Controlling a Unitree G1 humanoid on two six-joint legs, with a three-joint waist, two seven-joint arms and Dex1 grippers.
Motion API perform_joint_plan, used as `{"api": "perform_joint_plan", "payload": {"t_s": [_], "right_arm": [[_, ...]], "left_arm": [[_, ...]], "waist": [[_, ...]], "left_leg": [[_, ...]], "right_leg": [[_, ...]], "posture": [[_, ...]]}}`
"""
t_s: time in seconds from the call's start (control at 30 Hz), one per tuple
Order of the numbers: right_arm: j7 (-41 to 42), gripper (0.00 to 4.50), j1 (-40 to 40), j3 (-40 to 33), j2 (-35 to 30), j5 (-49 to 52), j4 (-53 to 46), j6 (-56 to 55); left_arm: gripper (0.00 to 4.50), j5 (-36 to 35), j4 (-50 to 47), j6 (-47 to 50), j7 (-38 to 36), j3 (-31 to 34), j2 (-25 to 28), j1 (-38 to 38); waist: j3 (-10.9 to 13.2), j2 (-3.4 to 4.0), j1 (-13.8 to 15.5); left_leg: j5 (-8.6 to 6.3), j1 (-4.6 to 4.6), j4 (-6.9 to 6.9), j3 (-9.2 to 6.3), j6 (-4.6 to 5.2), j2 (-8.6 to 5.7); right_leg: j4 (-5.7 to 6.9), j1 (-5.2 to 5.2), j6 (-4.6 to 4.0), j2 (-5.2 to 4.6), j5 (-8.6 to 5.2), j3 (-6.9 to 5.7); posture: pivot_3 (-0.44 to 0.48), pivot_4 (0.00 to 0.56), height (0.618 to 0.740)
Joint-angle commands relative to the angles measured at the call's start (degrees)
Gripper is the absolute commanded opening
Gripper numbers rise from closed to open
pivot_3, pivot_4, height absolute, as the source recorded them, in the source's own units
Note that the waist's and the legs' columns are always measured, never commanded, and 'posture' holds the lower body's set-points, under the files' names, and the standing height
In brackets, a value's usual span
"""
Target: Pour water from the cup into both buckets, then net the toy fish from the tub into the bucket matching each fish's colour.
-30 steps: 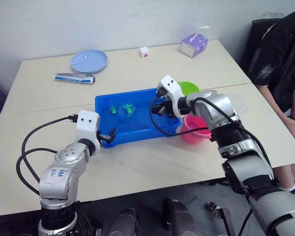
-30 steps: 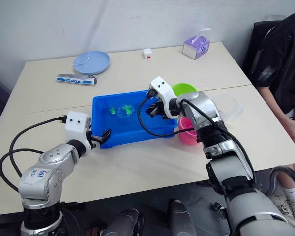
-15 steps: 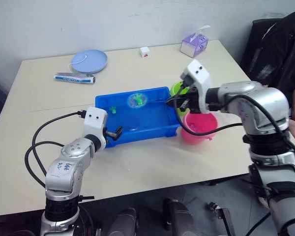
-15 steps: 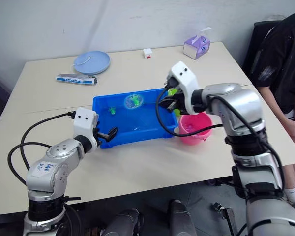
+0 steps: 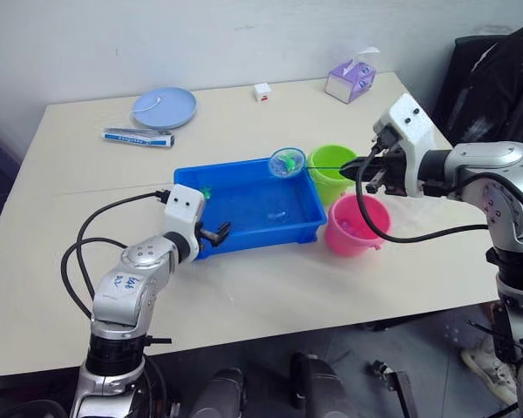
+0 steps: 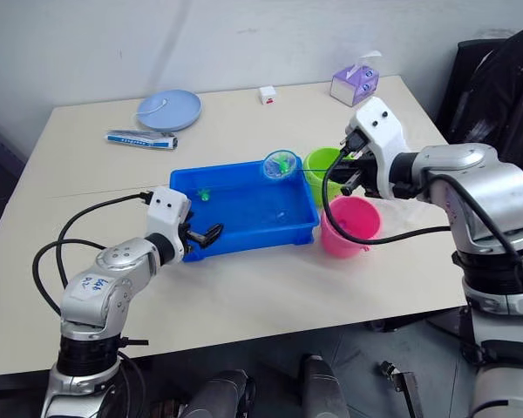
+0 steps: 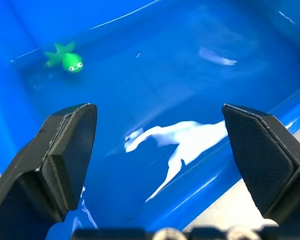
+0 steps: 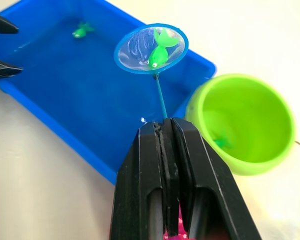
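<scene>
- A pale tabletop (image 5: pixel 244 287) carries everything; a person in dark clothing (image 5: pixel 497 87) sits at its far right corner.
- The tub (image 5: pixel 248 231), a shallow bright blue tray holding water, lies near the middle of the tabletop. One green toy fish (image 7: pixel 65 57) rests near its far left corner.
- The green bucket (image 5: pixel 331 165) stands just beside the tub's right end, toward the back. The right wrist view shows a small green shape lying inside it.
- The pink bucket (image 5: pixel 356 228) stands just in front of the green one, also at the tub's right end.
- A round pale-blue plate (image 5: pixel 164 106) sits at the back left of the tabletop, with a white tube (image 5: pixel 138 137) lying just in front of it.
- A purple tissue box (image 5: pixel 349 81) stands at the back right, and a small white cube (image 5: pixel 261 91) sits between it and the plate.
- The right tool (image 8: pixel 166 131) is raised beside the buckets, its two black fingers pressed together on the thin handle of the net (image 8: pixel 151 48).
- The net's blue hoop is lifted above the tub's far right corner, just beside the green bucket's rim, with a green fish (image 8: pixel 159 50) lying in its mesh.
- The left tool (image 5: pixel 216 233) hovers at the tub's near left rim, fingers spread wide apart and holding nothing.
</scene>
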Motion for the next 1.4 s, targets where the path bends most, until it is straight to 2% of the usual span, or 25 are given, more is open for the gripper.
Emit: {"api": "perform_joint_plan", "payload": {"t_s": [0.03,0.33,0.47,0.87,1.1,1.4], "right_arm": [[-2.12,0.76,0.35,-2.25,-2.03,-3.27,0.78,-6.22],[-3.45,0.76,3.89,-4.16,-4.76,-6.58,1.85,-14.49],[-4.31,0.76,7.23,-2.90,-7.55,-11.69,3.52,-21.60],[-7.40,0.76,14.34,0.30,-9.47,-25.71,6.68,-44.33],[-13.92,0.76,16.96,3.06,-13.04,-39.06,11.51,-63.64],[-20.75,0.76,16.47,3.14,-14.19,-49.43,16.35,-77.84]], "left_arm": [[4.30,-0.42,-0.29,-2.07,-1.21,-0.06,0.61,-1.17],[4.30,-0.34,0.37,-2.59,-2.31,-0.74,0.66,-2.63],[4.30,-0.34,0.40,-2.50,-2.46,-0.91,0.65,-3.00],[4.30,-0.31,0.20,-2.00,-2.16,-1.07,0.47,-3.49],[4.30,-0.34,-0.06,-1.96,-2.04,-0.95,0.48,-3.34],[4.30,-0.26,0.01,-2.04,-1.89,-0.87,0.44,-3.31]], "waist": [[0.00,0.00,0.00],[0.00,0.00,-0.03],[0.00,0.00,0.04],[0.00,0.00,-0.04],[0.00,0.00,0.03],[0.00,0.01,-0.14]], "left_leg": [[0.00,0.00,0.00,0.02,0.00,-0.02],[0.00,0.01,-0.02,0.02,0.00,0.00],[0.00,0.01,-0.01,0.03,0.00,0.01],[0.01,0.03,0.01,0.07,0.00,0.01],[0.01,0.04,0.03,0.08,0.00,-0.01],[0.01,0.07,0.03,0.14,0.00,0.01]], "right_leg": [[-0.01,0.00,0.00,-0.01,0.00,0.00],[-0.01,0.00,0.00,0.00,0.00,0.00],[-0.02,0.00,0.00,0.01,0.00,0.00],[-0.01,-0.01,0.00,0.03,0.00,-0.01],[-0.02,0.00,0.00,0.02,0.00,-0.04],[0.00,0.00,0.00,0.07,0.00,-0.04]], "posture": [[0.000,0.150,0.740],[0.000,0.150,0.740],[0.000,0.150,0.740],[0.000,0.150,0.740],[0.000,0.150,0.740],[0.000,0.150,0.740]]}}
